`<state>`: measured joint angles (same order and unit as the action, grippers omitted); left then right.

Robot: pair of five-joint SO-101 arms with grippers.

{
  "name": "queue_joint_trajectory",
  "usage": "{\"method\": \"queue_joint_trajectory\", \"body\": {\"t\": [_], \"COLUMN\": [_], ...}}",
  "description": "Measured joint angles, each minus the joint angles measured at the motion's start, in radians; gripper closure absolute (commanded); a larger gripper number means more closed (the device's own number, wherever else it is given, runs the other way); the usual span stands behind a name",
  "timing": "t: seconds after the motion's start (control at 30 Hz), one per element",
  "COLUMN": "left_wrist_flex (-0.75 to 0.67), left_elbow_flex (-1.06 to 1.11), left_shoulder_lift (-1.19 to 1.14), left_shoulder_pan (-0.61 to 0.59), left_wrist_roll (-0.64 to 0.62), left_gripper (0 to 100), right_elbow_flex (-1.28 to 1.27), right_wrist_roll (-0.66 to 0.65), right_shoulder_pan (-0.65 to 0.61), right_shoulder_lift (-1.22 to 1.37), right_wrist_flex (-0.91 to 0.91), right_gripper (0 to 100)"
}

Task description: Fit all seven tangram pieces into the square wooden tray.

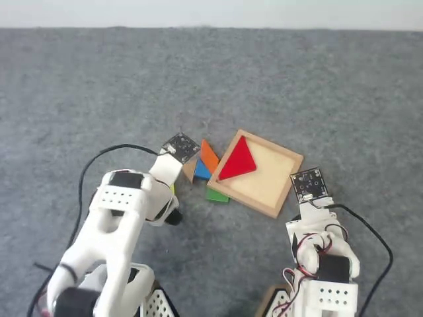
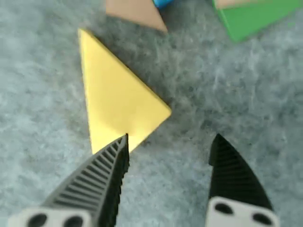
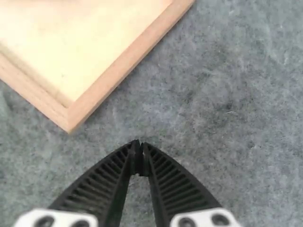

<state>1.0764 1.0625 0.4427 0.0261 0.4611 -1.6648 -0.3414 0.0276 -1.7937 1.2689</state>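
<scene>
the square wooden tray (image 1: 289,158) has a raised rim, and the large red triangle (image 1: 239,160), its only content, sits tight against one side; later pieces may jam or ride up there. farther out on that side lies the flat yellow triangle (image 2: 116,99). the left gripper (image 2: 171,138) is open with one finger over its corner, so a lopsided pinch could flick it away. the right gripper (image 3: 139,144), closed and empty, hovers beside the tray's near corner.
</scene>
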Motion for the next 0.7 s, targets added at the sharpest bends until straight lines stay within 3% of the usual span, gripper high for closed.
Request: {"method": "queue_joint_trajectory", "body": {"t": [0.4, 0.7], "left_wrist_flex": [-0.058, -0.052], "left_elbow_flex": [-0.259, -0.282], "left_shoulder_lift": [-0.370, -0.394], "left_shoulder_pan": [-0.009, -0.026], "left_wrist_roll": [0.000, 0.006], "left_gripper": [73, 75], "right_elbow_flex": [0.000, 0.000], "right_wrist_roll": [0.000, 0.000], "right_shoulder_pan": [0.000, 0.000], "right_shoulder_lift": [0.000, 0.000], "right_wrist_flex": [0.000, 0.000], "right_gripper": [99.1, 99.1]}}
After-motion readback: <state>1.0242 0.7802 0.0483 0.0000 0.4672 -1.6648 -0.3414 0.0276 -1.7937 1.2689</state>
